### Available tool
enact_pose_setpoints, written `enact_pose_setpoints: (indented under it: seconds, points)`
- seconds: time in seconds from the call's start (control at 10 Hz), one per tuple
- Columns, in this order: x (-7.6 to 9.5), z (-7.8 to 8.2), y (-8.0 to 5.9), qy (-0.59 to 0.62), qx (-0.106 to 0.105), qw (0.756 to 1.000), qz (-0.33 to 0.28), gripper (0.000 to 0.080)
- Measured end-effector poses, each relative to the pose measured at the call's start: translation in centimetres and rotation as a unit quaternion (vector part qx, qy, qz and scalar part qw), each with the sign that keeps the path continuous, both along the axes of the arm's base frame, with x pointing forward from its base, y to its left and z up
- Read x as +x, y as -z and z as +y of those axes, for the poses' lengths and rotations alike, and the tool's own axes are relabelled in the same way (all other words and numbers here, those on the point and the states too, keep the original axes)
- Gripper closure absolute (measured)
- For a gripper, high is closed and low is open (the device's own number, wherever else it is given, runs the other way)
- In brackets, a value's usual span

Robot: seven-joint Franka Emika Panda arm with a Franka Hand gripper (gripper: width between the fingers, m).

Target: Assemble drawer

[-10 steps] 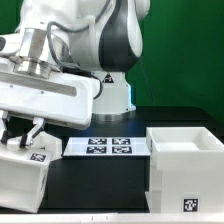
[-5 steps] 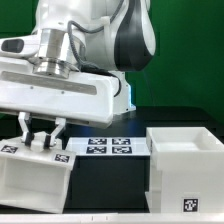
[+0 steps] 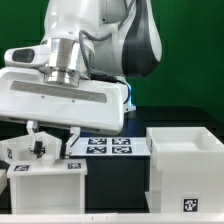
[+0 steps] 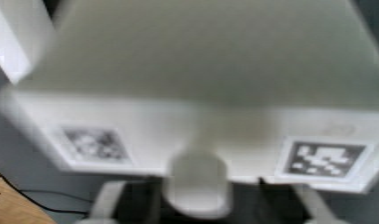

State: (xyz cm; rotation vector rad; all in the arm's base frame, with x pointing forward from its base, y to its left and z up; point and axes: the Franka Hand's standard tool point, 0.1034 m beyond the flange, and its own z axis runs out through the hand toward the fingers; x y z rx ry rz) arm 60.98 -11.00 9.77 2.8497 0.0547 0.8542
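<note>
A small white drawer box [image 3: 45,188] with square tags on its upper edge sits at the exterior view's left, under my gripper [image 3: 48,143]. The fingers reach down onto its top, one on each side of the white knob in the middle. In the wrist view the box [image 4: 186,90] fills the frame, showing two tags and a white knob [image 4: 200,172]. The knob lies between my gripper's [image 4: 200,200] dark fingers. The gripper is part open. The large white cube housing [image 3: 185,165] stands at the exterior view's right, open side up, with a tag low on its front.
The marker board [image 3: 108,147] lies flat on the black table between the box and the housing. The robot's white arm body [image 3: 70,95] hangs low over the left half. A green wall stands behind.
The gripper and the small box have moved toward the exterior view's right. The box was tilted before and now stands level and square to the view.
</note>
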Motion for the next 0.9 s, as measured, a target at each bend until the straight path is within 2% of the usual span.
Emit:
enact_pose_setpoints:
  seconds: [0.1,0.2,0.3,0.4,0.5,0.6,0.7,0.8,0.9]
  points:
    - [0.0,0.0,0.0,0.000,0.000,1.000,0.000,0.0385]
    - [0.0,0.0,0.0,0.000,0.000,1.000,0.000,0.0208]
    - [0.0,0.0,0.0,0.000,0.000,1.000,0.000,0.0168]
    - [0.0,-0.1,0.1,0.000,0.004,1.000,0.008,0.0168]
    - [0.4,-0.2,-0.3,-0.001,0.022,0.999,0.037,0.0153]
    - [1.5,-0.3,-1.3,-0.003,0.031,0.999,0.043,0.0153]
    - [2.5,-0.1,-1.6,-0.007,0.047,0.997,0.064,0.0151]
    - [4.2,-0.5,-2.6,-0.008,0.057,0.996,0.074,0.0151]
    - [5.4,-0.4,-2.9,-0.015,0.076,0.991,0.109,0.0151]
